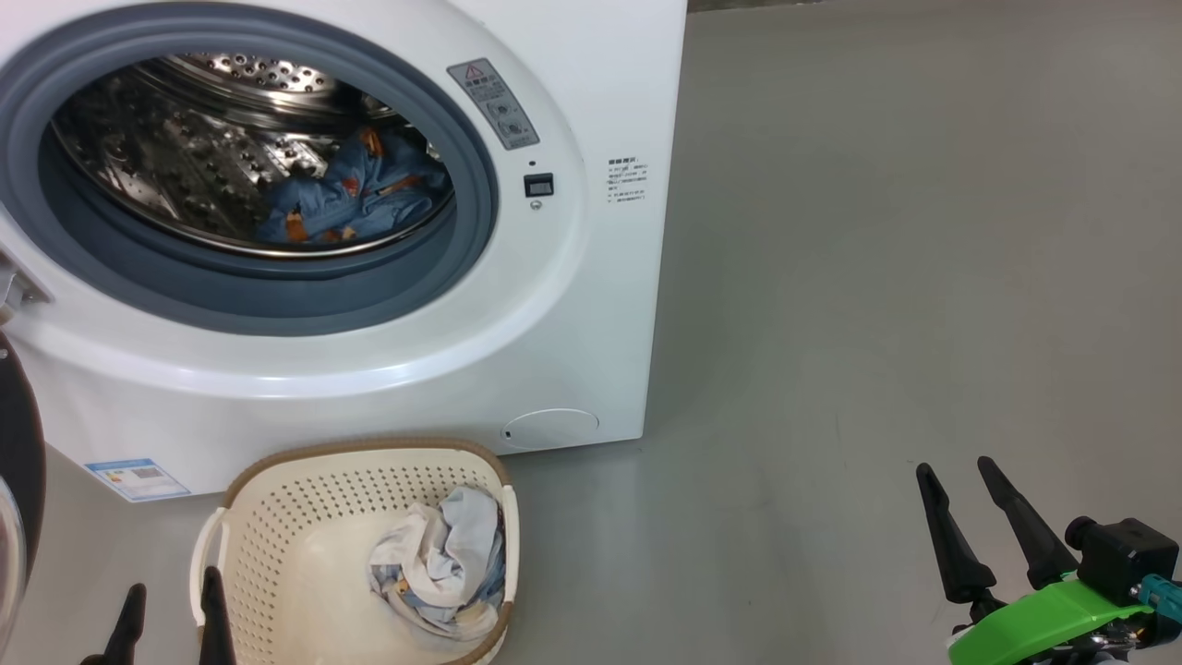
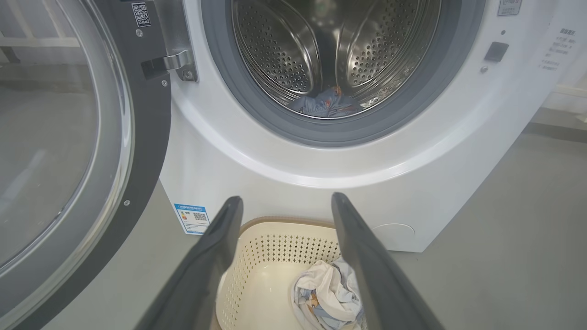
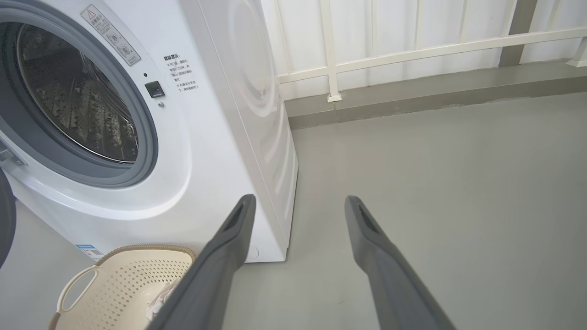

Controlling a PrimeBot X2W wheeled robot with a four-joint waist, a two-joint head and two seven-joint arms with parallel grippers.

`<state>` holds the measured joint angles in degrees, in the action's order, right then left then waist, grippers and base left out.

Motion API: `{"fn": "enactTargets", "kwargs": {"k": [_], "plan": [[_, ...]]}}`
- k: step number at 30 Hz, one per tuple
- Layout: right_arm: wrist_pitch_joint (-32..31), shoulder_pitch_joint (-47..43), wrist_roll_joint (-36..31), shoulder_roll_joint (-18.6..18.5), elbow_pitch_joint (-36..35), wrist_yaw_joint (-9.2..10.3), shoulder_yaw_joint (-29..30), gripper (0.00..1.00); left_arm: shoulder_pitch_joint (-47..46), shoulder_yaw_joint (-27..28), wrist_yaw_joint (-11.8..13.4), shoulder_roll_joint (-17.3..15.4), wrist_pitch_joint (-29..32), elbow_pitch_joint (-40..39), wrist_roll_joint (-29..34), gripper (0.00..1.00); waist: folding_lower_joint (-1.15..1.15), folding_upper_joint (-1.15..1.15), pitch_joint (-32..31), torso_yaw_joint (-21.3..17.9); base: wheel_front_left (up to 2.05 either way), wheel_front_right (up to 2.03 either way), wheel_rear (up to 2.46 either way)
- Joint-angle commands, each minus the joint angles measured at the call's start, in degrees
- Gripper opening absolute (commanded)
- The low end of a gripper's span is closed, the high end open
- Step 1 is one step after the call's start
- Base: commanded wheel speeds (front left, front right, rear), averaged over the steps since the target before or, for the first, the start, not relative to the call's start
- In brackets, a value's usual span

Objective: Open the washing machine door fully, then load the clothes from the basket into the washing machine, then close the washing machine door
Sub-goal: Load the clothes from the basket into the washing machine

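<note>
Behind the grey seal (image 2: 321,132), blue clothes (image 2: 325,103) lie half hidden; left fingers (image 2: 213,256) and right fingers (image 3: 380,256) stand apart.

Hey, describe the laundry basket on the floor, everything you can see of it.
The basket is cream plastic, a rounded rectangle with perforated walls, a brown woven-look rim and looped side handles. It stands upright on the grey floor, close in front of the washing machine. One crumpled white and pale blue garment lies in its right half; the rest of its bottom is bare. The open left tool is beside its left handle; contact cannot be told.
</note>
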<state>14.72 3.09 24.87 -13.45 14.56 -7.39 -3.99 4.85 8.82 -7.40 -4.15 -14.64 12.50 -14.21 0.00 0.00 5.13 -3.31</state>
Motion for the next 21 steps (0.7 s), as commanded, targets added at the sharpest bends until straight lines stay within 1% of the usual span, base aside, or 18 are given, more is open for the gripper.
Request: {"fn": "enactTargets", "kwargs": {"k": [1,13,21], "plan": [[0.3,-0.3,0.2,-1.0,-1.4,-0.1,-0.9,1.0,-0.5,2.1,-0.1,-0.6,-0.4,-1.6,0.9,1.0,0.0,0.0,0.1,0.0,0.0,0.0,0.0],[0.3,0.7,0.1,-0.3,-1.7,-0.1,-0.8,1.0,-1.7,1.9,-0.1,-0.1,-0.4,-0.8,0.7,1.0,0.0,0.0,1.4,-0.4,0.0,0.0,0.0],[0.3,2.6,-0.2,0.8,-2.1,-0.1,-1.0,1.0,-4.3,-0.3,-0.1,0.0,-0.4,2.6,0.0,1.0,0.0,0.0,4.6,-0.8,0.0,0.0,0.0]]}}
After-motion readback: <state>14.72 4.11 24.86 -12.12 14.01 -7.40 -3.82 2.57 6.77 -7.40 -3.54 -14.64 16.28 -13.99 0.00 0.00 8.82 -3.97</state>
